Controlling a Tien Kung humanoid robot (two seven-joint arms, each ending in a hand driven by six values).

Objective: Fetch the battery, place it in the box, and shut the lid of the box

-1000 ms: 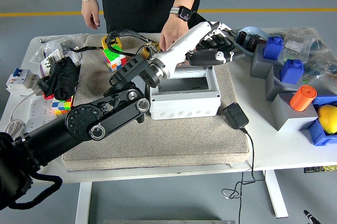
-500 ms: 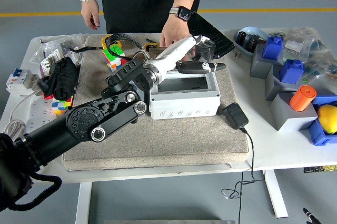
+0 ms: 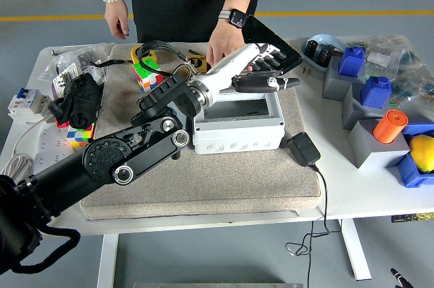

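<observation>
The left hand [image 3: 261, 70] hovers with fingers spread over the open white junction box [image 3: 237, 129], beside a person's hand [image 3: 222, 43].

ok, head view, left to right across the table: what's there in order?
Circuit breaker → black bundle → Rubik's cube → white box with the left hand over it → black power adapter → blue block on grey stand → orange cylinder → yellow ball.
</observation>
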